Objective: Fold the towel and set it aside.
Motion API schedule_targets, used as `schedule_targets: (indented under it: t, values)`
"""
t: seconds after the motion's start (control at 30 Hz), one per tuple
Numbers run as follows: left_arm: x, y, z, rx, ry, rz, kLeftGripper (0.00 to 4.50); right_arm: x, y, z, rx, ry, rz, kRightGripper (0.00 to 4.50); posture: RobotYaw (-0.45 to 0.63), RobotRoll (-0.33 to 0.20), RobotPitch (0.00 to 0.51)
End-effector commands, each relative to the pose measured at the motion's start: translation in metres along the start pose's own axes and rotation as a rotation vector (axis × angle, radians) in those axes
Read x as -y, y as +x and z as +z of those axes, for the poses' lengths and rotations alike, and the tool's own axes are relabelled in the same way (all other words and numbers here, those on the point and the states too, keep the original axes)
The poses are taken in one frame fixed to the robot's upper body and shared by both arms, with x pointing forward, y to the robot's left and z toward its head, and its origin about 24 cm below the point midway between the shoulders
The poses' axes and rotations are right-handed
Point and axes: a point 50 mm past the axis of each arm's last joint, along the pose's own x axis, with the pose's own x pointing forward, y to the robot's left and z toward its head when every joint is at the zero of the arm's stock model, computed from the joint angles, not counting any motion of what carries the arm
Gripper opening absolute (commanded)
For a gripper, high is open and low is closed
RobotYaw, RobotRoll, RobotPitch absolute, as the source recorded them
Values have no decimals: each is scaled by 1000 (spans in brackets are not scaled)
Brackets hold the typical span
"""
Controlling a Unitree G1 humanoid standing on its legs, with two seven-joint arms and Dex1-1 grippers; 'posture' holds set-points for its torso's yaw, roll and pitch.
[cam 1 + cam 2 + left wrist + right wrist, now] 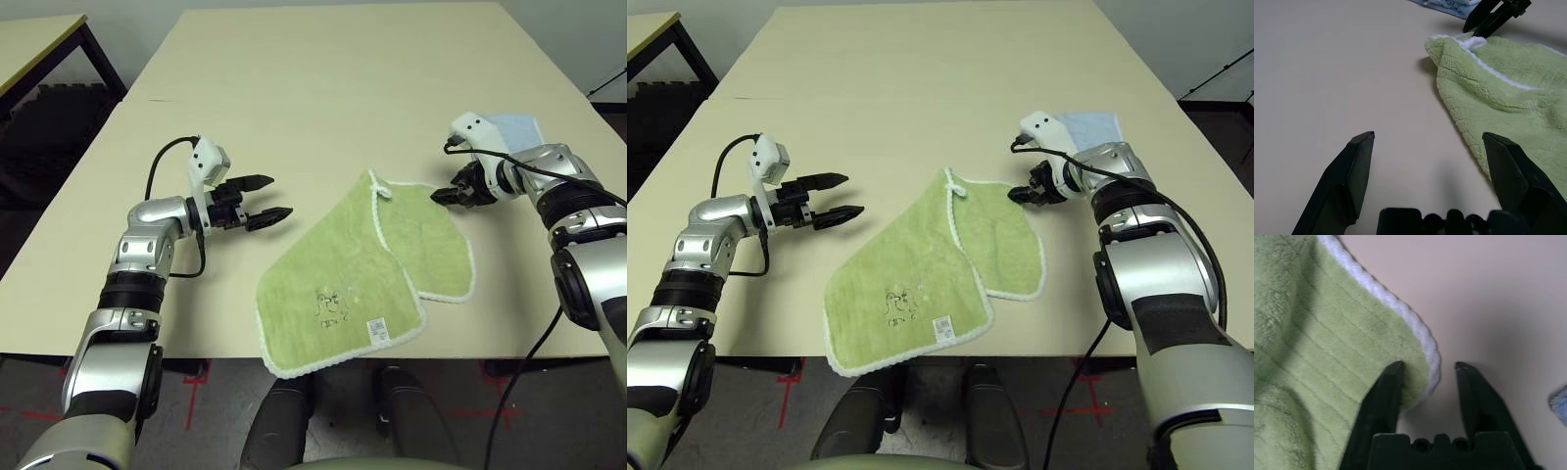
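While my left fingers point(265, 199) hang spread wide above bare table point(294, 78), touching nothing, with the near edge of the towel point(343, 279) just beside them, my right fingers point(1426, 377) stand partly apart astride the towel's white-edged far right corner, one on the green pile, the other over the table. The towel lies folded near the table's front edge, light green terry, with a dark embroidered drawing point(330, 305), a white label point(377, 331) and a white loop point(380, 188). A light blue towel point(514, 127) lies beyond my right wrist.
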Motion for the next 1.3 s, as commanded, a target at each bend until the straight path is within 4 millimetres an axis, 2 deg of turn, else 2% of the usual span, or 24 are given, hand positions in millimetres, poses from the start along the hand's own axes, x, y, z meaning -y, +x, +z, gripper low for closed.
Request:
schedule_targets:
  t: [0.03, 0.1, 0.13, 0.2, 0.3, 0.37, 0.5, 0.63, 0.77, 0.87, 0.97, 1.07, 1.13, 1.2, 1.3]
  values:
    - [1, -3, -2, -1, -10, 6, 4500, -8, 11, -10, -27, 38, 50, 1002, 126, 0, 152]
    - [2, -4, -2, -3, -11, 5, 4500, -8, 10, -9, -18, 41, 54, 276, 125, 0, 147]
    - [2, -4, -3, -4, -12, 5, 4500, -8, 9, -8, -8, 46, 56, 70, 125, 0, 146]
    - [2, -4, -4, -5, -17, 6, 4500, -7, 6, 0, 54, 68, 61, 70, 123, 0, 139]
    - [2, -4, -6, -9, -23, 23, 4500, -6, -3, 23, 268, 28, 82, 70, 116, 0, 131]
    - [0, -3, -6, 14, -48, 70, 4500, -6, -12, 41, 478, -19, 55, 70, 95, 0, 125]
    - [2, 3, -6, 70, -86, 148, 4500, -6, -33, 59, 805, -80, -108, 70, 78, 0, 121]
    - [9, 14, -3, 121, -113, 180, 4500, -25, -51, 73, 1025, -189, -182, 70, 71, 0, 116]
    - [9, 25, -1, 139, -96, 210, 4500, -56, -80, 119, 1232, -294, -153, 70, 59, 0, 105]
    - [9, 32, 0, 158, -105, 223, 4500, -67, -97, 151, 1301, -354, -170, 70, 48, 0, 95]
    - [12, 39, 0, 169, -111, 208, 4500, -68, -115, 182, 1363, -391, -247, 70, 51, 0, 92]
    - [15, 43, -1, 154, -93, 178, 4500, -69, -147, 209, 1486, -399, -338, 70, 60, 0, 94]
    - [16, 43, -2, 155, -95, 176, 4500, -67, -161, 216, 1544, -389, -395, 70, 62, 0, 97]
    - [17, 43, -2, 156, -96, 176, 4500, -64, -164, 216, 1560, -379, -428, 70, 63, 0, 99]
    - [18, 43, -3, 151, -98, 175, 4500, -66, -140, 205, 1488, -384, -382, 70, 67, 0, 106]
